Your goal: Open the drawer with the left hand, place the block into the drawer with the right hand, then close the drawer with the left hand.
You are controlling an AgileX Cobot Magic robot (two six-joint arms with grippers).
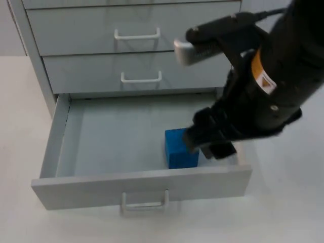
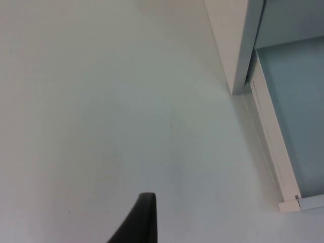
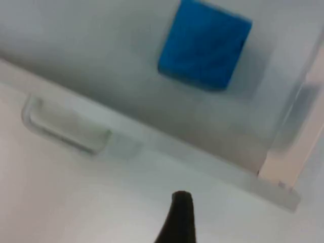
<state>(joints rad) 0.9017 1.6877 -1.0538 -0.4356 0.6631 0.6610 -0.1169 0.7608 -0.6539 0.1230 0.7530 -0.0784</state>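
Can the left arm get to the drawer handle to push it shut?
Probably yes. The handle on the open drawer has bare table in front; the right gripper is above the drawer near the block, which may need clearing.

Right arm enters from the upper right of the top view, bent steeply down at the wrist. Right gripper points down and toward the front, well above the table. Finger spacing cannot be made out from the top view. One black right fingertip shows in the right wrist view. One black left fingertip shows in the left wrist view, hanging above the table.
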